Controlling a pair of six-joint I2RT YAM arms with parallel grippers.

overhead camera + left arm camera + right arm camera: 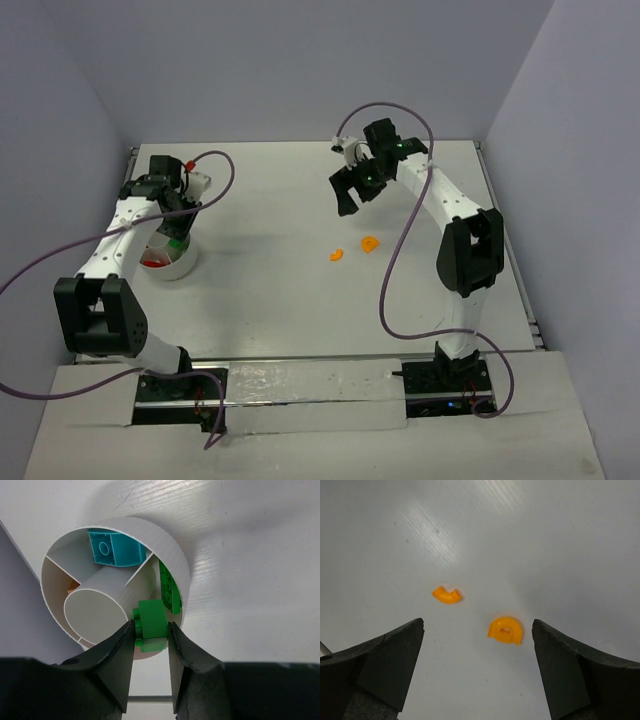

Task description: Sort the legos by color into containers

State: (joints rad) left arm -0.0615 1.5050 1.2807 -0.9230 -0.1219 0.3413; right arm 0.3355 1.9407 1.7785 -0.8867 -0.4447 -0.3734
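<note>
— White table is stretching out under your arms, with grey walls closing round it. Your bowl is sitting on its left side.

— Your left gripper is hanging right over that bowl. Its jaws are pinching a green brick from both sides, closed down to just the brick's width.

— You're holding that brick beside the central ring, at the edge of the right-hand compartment. Another green piece is already leaning against the wall there.

— A cyan brick is lying in the far compartment. An orange bit is peeking out of the left one, but you're not seeing enough of it to tell its shape.

— From above, a red bit is showing in the bowl too.

— Your right gripper is hovering above the middle of the table, well apart from the bowl. Its jaws are standing wide open and gripping nothing.

— Two orange pieces are lying loose on the table below it: a small arc and, near it, a half-round. They're not touching each other.

— In your right wrist view the half-round is lying between the open fingers, nearer the right one. The arc is sitting a little farther off, toward the left one.
</note>
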